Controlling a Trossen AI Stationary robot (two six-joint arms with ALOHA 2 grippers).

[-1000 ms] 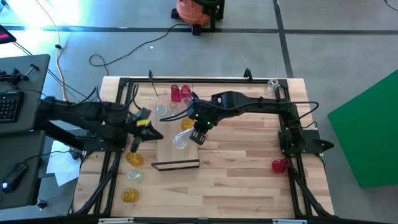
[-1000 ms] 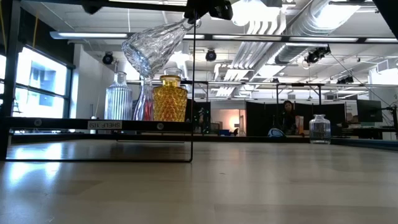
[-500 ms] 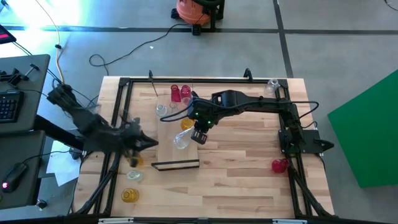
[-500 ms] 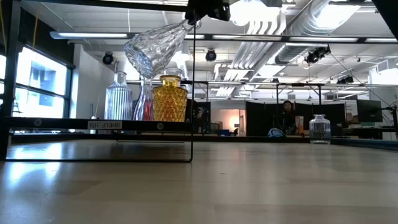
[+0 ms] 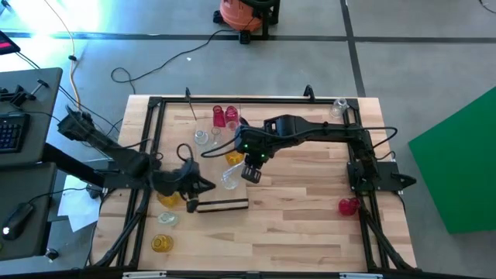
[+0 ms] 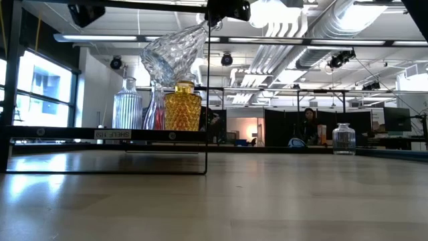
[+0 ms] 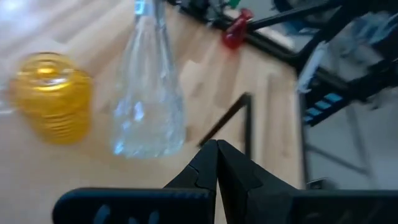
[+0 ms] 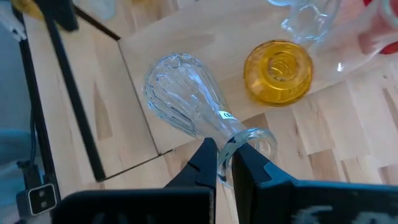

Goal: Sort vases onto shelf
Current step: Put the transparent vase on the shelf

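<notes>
Right gripper (image 8: 225, 163) holds a clear vase (image 8: 180, 93) tilted in the air over the shelf (image 5: 209, 182).

Nearest the front worktop (image 5: 294, 225) edge stand 3 vases off the shelf, a yellow one (image 5: 160, 244), a clear one (image 5: 164, 220) and an amber one (image 5: 167, 198). The left gripper (image 5: 203, 184), fingers pressed together and holding nothing, sits just beside the shelf's dark strip (image 5: 221, 205). Above the board, the right gripper's fingers pinch the clear vase's neck, body slanting down. Beyond it stand an amber vase (image 5: 233, 156), a clear one (image 5: 201, 138) and red vases (image 5: 220, 116). Well apart, 1 red vase (image 5: 349, 206) lies near the right edge.
</notes>
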